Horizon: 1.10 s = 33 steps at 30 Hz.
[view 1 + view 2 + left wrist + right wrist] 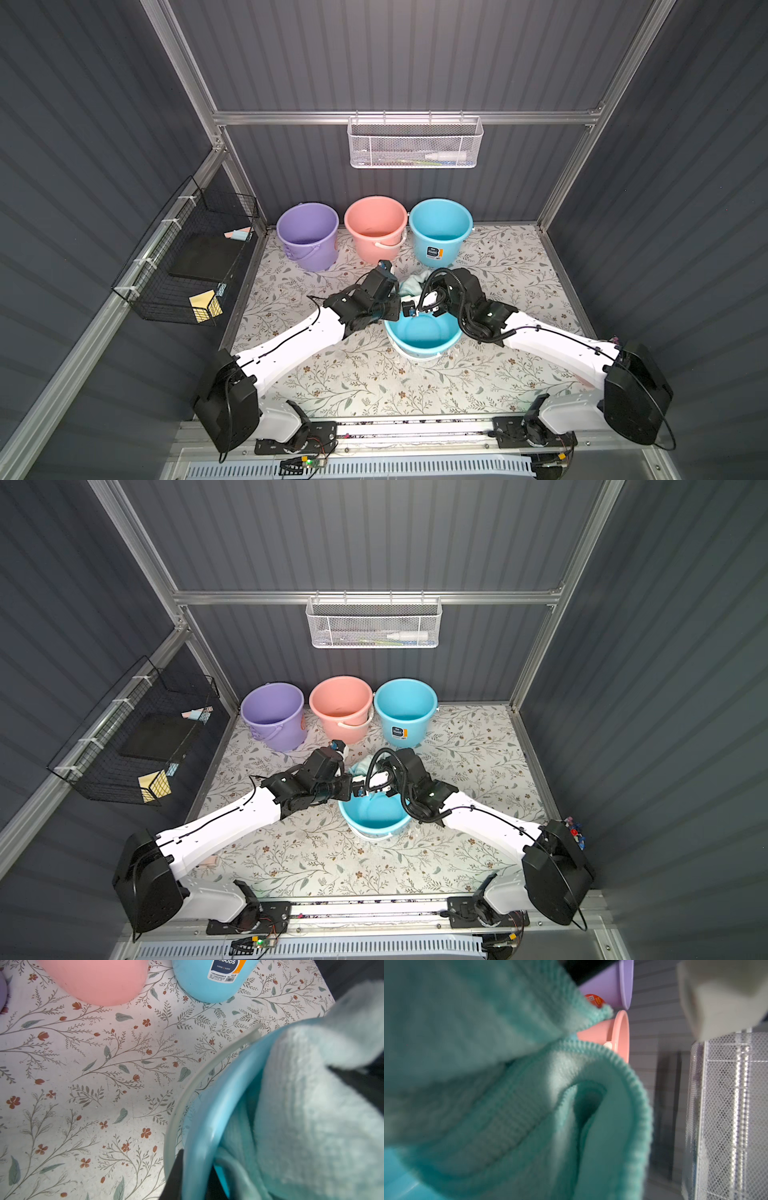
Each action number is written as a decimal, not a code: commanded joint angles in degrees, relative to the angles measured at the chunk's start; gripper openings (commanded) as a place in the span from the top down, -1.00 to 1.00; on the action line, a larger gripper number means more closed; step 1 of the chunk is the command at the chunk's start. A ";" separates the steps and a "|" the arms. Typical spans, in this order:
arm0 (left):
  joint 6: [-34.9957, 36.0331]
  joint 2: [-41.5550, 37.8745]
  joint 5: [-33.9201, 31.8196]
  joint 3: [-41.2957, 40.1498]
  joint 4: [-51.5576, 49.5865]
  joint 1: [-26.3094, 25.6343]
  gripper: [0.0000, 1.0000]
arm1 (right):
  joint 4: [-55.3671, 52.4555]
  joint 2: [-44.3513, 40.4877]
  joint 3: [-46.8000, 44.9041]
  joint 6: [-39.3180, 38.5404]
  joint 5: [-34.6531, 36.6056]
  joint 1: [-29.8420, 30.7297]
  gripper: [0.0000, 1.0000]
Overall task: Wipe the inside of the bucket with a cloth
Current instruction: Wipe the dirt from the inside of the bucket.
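**Step in hand:** wiping, judged to be at an early stage. The bucket (424,338) stands on the bench (332,386), with three spare buckets (376,226) in a row behind it. The bucket sits level.

**Left hand** (195,1182): closed on the bucket rim, one finger outside the wall and one inside, just beside the white handle (182,1101). Judged function: brace.

**Right hand** (426,301): above the bucket mouth, closed tight with the cloth (415,283) bunched in it. Folded terry fills its wrist view.

**Cloth location:** part hangs inside the bucket, near the far wall. One fold lies over the far rim and shows outside it in both top views.

**Next move (judgement):**
1. Draw the outside fold into the bucket.
2. Press the cloth against the inner wall.
3. Sweep round the wall, then down to the bucket floor.

**Requirements:**
- The rim grip must resist the sideways push of the wipe.
- Both wrists meet close above the bucket mouth, so the sweep has little room before the arms touch.
- The cloth is soft and may ball up instead of spreading.
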 commanded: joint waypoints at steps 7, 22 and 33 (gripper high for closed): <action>6.37 -2.27 1.34 2.62 0.30 -2.02 1.00 | -2.39 -2.12 -3.97 0.25 5.28 1.68 1.00; 7.61 -3.59 0.72 3.71 1.66 -1.97 1.00 | -12.12 15.08 4.16 5.76 4.54 2.43 1.00; 6.17 -5.98 -2.37 2.61 2.76 -2.00 1.00 | -18.39 21.77 8.05 13.87 1.39 2.49 1.00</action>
